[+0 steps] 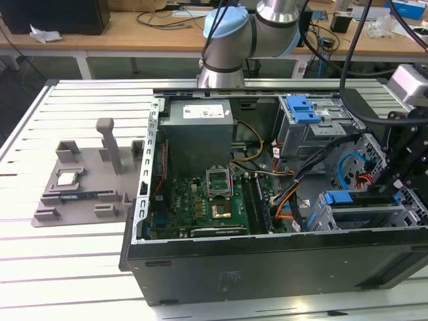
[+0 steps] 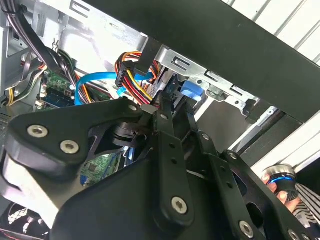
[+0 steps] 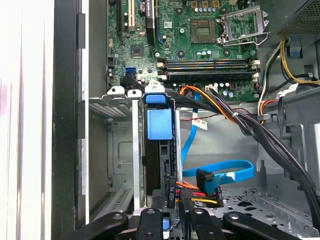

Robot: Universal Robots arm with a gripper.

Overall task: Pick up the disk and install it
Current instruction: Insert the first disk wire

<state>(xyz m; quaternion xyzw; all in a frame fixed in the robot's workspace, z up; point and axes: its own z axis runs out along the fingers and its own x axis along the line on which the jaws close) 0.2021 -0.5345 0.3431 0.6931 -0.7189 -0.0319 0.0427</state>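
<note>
Disk [image 3: 160, 125], seen edge-on with its blue carrier tab uppermost, stands in the metal drive cage [image 3: 116, 150] at the front corner of the open computer case [image 1: 267, 257], beside the motherboard [image 1: 200, 207]. Gripper [image 3: 170, 220] sits directly at the disk's near end, its black fingers [image 3: 150, 222] apparently closed on the carrier's edge, though the contact itself is partly hidden. Blue data cable [image 3: 220, 172] and bundled power wires [image 3: 250, 125] run just beside the cage.

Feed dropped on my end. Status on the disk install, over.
Gripper down at the drive cage. Disk edge-on in the cage slot, gripper at its end. Blue cable and black cable bundle close beside.
</note>
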